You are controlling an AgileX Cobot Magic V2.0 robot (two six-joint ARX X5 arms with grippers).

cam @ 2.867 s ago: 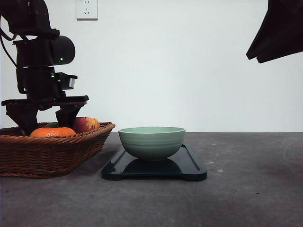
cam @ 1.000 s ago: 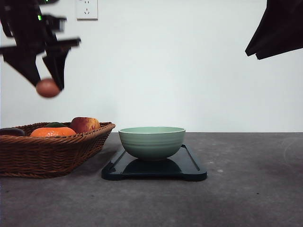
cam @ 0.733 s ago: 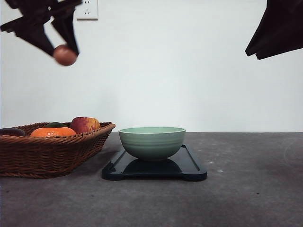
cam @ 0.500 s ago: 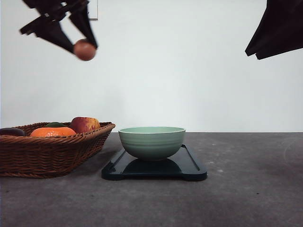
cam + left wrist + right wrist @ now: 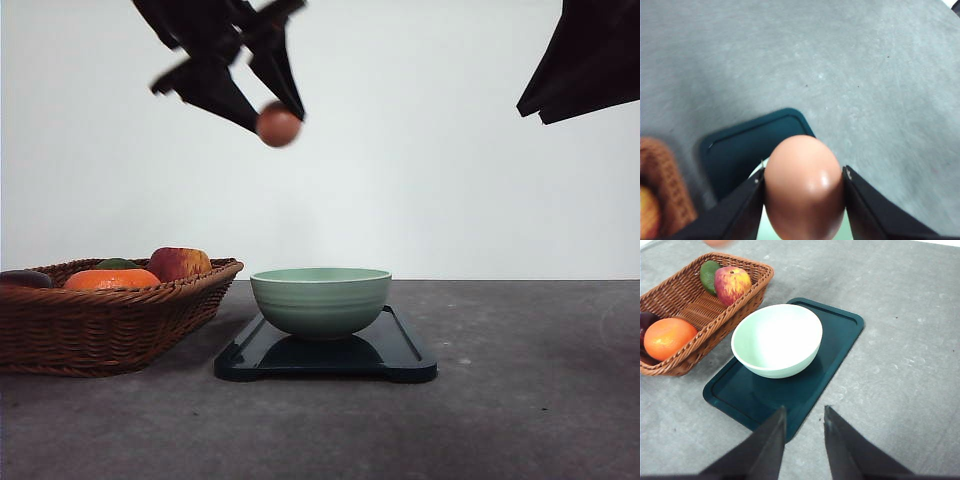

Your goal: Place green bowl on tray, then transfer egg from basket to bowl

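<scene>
1. Grey table (image 5: 520, 400) meets a white wall.
2. Green bowl (image 5: 320, 300) sits on the tray (image 5: 400, 355), right of the basket (image 5: 110, 325).
3. Left gripper (image 5: 272, 118) pinches the egg (image 5: 279, 125) high above the bowl's left side.
4. Right gripper (image 5: 804, 432) hangs nearly closed.

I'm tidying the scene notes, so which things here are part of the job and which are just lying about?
Job: egg, held in the left gripper; bowl; tray; basket.

Lying about: orange, apple, green fruit, dark purple item, all in the basket.

lab test bench — bare white wall (image 5: 450, 150) | grey tabletop (image 5: 520, 400)
</scene>
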